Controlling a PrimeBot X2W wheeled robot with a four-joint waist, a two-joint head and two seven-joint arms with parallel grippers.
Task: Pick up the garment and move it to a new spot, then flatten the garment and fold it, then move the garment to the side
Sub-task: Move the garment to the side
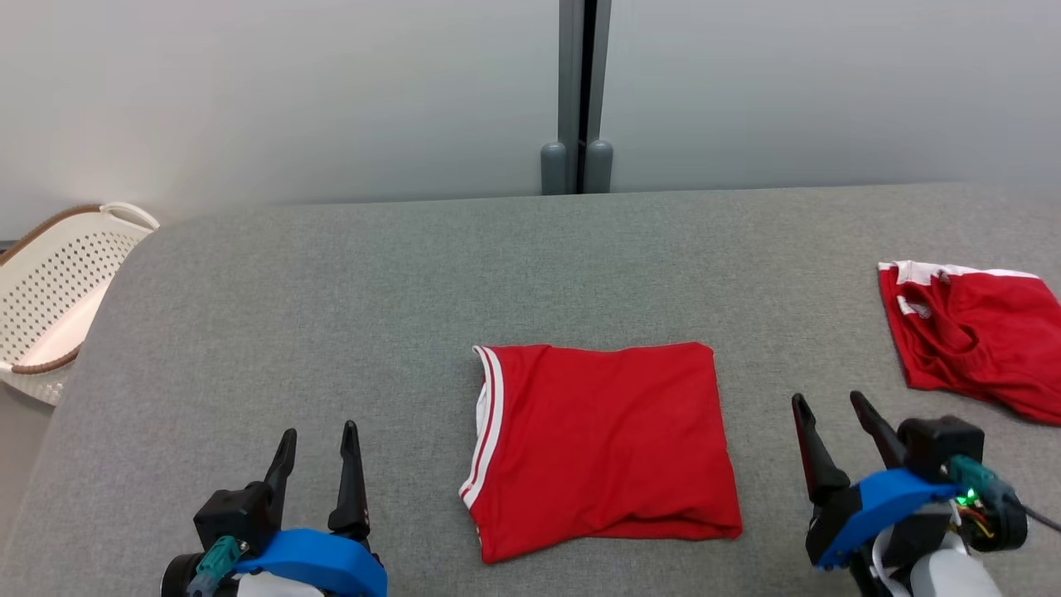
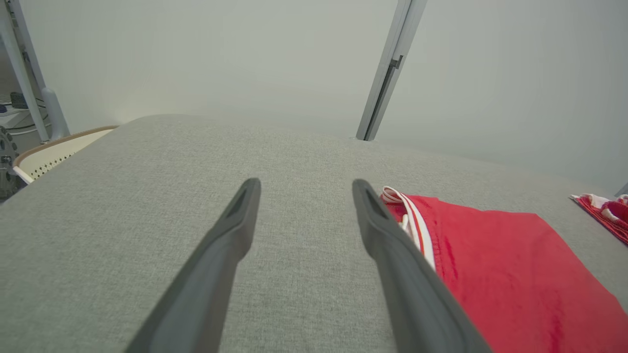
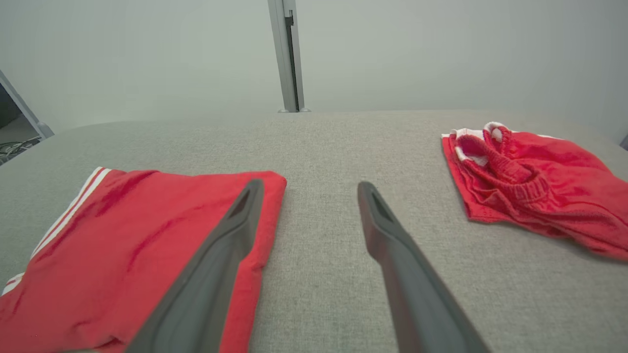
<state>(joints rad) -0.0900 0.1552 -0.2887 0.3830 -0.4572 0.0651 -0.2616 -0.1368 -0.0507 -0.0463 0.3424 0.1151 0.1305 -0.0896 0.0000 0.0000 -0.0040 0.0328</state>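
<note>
The red garment lies folded in a soft, flat square on the fuzzy grey counter. It sits between the two hands and touches neither. The left hand is near its white-striped edge, and the right hand is near its plain edge. Both hands have their fingers spread apart and hold nothing. A crumpled red cloth lies far right.

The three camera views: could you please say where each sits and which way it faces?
Head view: on the head, looking down at the table; folded garment central, left gripper and right gripper below.
Left wrist view: on that wrist, along its open fingers; folded garment right.
Right wrist view: along its own fingers; crumpled garment at right.
All show the folded garment.
</note>
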